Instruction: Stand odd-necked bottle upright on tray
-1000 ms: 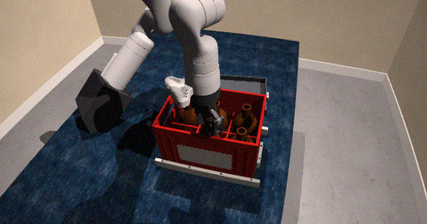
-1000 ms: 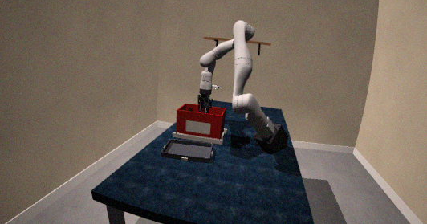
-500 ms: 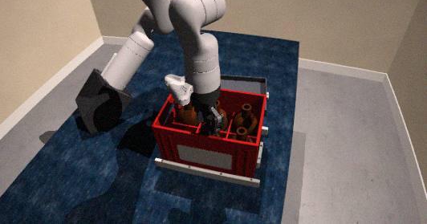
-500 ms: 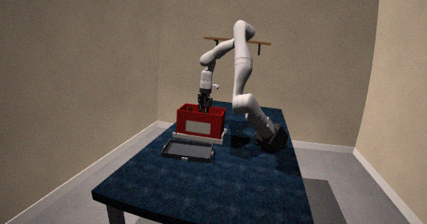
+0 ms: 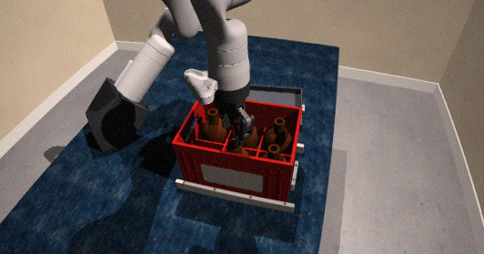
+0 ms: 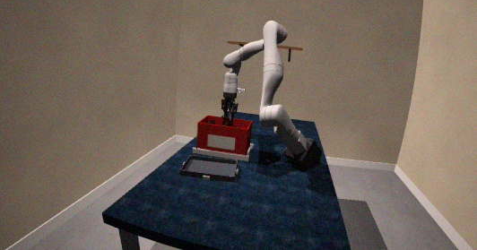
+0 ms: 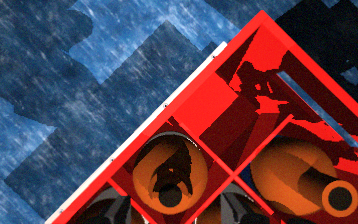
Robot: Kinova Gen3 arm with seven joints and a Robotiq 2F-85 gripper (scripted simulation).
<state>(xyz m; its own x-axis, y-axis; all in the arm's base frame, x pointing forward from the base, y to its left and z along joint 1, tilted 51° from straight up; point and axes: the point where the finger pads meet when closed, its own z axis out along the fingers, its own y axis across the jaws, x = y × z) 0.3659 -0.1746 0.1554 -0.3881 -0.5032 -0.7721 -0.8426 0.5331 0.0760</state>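
The red crate [image 5: 277, 181] [image 6: 202, 135] [image 7: 200, 107] holds five brown bottles standing in its compartments. The front middle bottle [image 5: 239, 152] [image 7: 145, 180] is under my gripper [image 5: 236, 137] [image 6: 228, 122] [image 7: 175, 212]. The gripper points down into the crate, partly open and empty, its fingers on either side of that bottle's neck opening in the wrist view. Other bottles are at the rear left [image 5: 214, 130] [image 7: 280, 175], rear middle [image 5: 252, 137], rear right [image 5: 285, 136] and front right [image 5: 274, 149]. I cannot tell which neck differs. The dark-rimmed tray [image 5: 277, 99] [image 6: 208, 167] is empty.
Pale strips [image 5: 236, 197] [image 6: 220, 153] [image 7: 139, 131] lie along the crate's base. The tray is beyond the crate in the top view. Red dividers [image 7: 257, 145] separate the compartments; the front left one holds no bottle. The crate walls rise around the fingers.
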